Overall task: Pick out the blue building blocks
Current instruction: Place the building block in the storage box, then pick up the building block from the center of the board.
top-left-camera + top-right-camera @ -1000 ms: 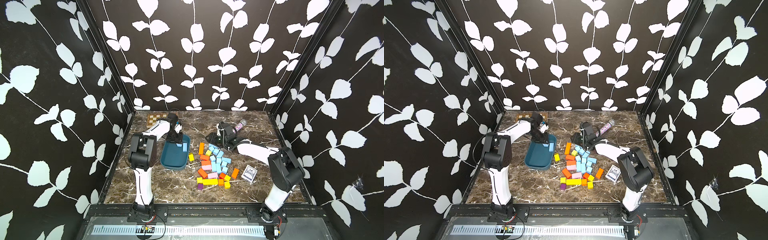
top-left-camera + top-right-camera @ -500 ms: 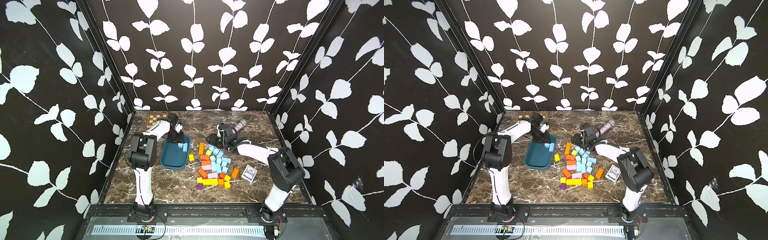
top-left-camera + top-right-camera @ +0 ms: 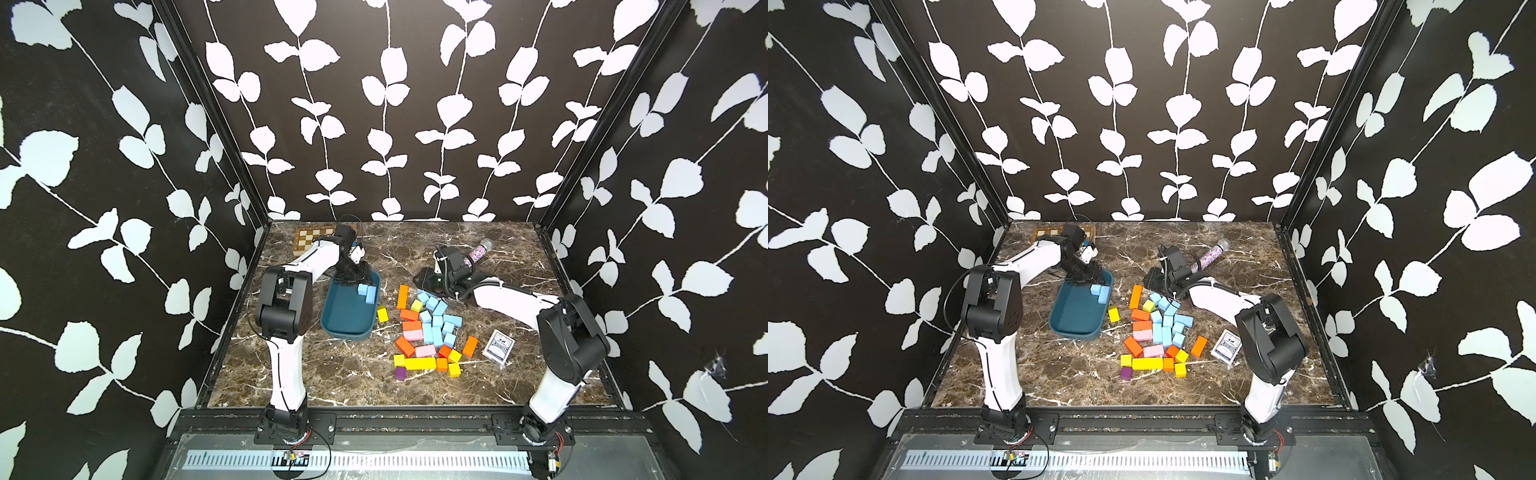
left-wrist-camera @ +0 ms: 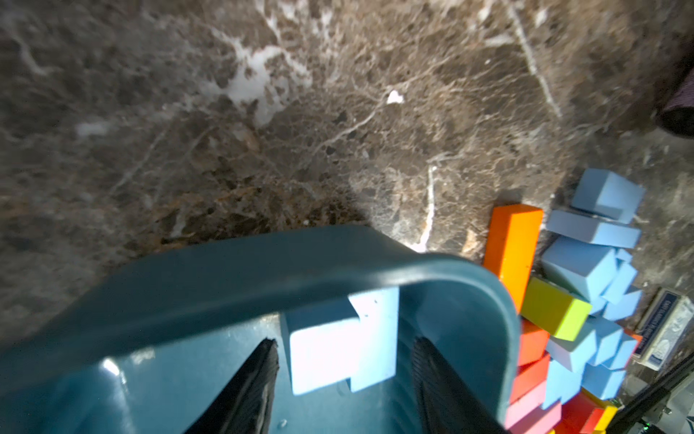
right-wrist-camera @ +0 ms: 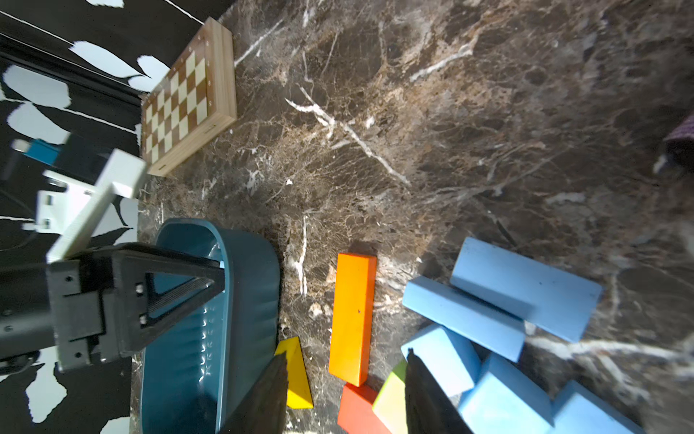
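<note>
End effector (image 4: 343, 342) of outstretched left arm (image 3: 316, 259) open, empty, over blue building blocks (image 4: 323, 357) in tray (image 4: 263, 263).

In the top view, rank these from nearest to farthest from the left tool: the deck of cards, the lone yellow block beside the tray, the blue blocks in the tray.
1. blue blocks, in the tray, right at the left tool.
2. lone yellow block, on the table just beside the tray.
3. deck of cards, far off to the robot's right.
</note>
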Action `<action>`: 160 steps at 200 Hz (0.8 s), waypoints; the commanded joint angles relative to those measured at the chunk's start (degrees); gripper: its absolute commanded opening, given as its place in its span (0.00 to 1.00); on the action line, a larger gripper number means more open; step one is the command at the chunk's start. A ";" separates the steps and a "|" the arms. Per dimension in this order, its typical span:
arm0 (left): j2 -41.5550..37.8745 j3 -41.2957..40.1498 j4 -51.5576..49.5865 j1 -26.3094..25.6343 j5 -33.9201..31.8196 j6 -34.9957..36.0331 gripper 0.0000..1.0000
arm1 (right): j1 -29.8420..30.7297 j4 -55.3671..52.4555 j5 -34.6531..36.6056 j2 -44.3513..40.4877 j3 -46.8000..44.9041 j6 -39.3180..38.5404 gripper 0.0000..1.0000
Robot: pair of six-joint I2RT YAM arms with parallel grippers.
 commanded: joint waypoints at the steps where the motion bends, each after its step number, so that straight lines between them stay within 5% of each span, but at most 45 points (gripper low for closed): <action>1: -5.79 1.52 -1.15 -0.31 -1.12 3.63 0.63 | 0.37 -9.25 3.41 -2.83 3.21 -1.10 0.49; 88: -6.12 6.75 -0.70 -9.35 -0.30 32.48 0.63 | -6.89 -19.17 1.04 -5.42 3.70 -3.76 0.48; 160: 3.63 15.69 -9.35 -19.28 1.11 32.33 0.60 | -14.39 -12.24 -1.10 -13.25 -7.34 1.87 0.48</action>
